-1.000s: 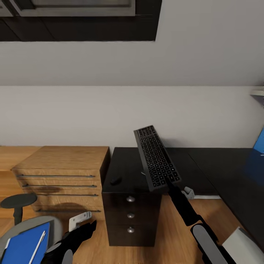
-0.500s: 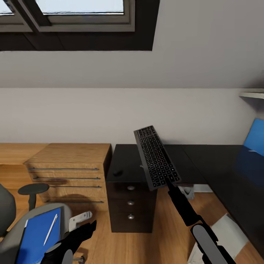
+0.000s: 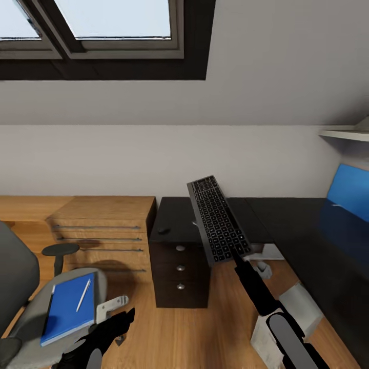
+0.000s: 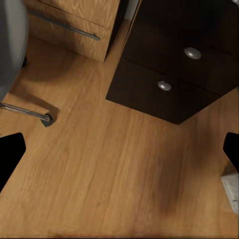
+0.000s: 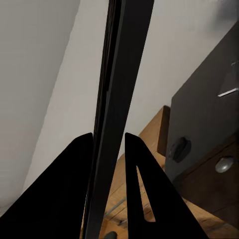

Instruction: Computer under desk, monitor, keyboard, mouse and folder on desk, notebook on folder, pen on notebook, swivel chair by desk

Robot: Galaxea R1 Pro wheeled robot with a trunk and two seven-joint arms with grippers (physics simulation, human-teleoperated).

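Observation:
My right gripper (image 3: 237,254) is shut on the near end of the keyboard (image 3: 218,220), holding it tilted in the air above the black desk (image 3: 292,220). The right wrist view has the keyboard (image 5: 124,74) edge-on between the fingers of that gripper (image 5: 109,144). The small dark mouse (image 3: 164,230) (image 5: 179,148) lies on the desk above the drawers (image 3: 180,267). At lower left the blue folder (image 3: 66,310) with the pen (image 3: 83,295) on it rests on the swivel chair (image 3: 20,318). My left gripper (image 3: 110,330) (image 4: 119,149) hangs open over the floor. The computer (image 3: 300,305) sits on the floor by the desk.
A light-wood dresser (image 3: 102,218) stands left of the desk against the wall. A blue panel (image 3: 353,195) stands at the desk's right end under a wall shelf (image 3: 343,133). A window (image 3: 102,25) is above. Bare wood floor (image 4: 124,174) lies between chair and drawers.
The whole picture has shifted: the camera moved back, so desk and dresser look farther and more of the chair and window show. Both arms keep their pose, keyboard still held.

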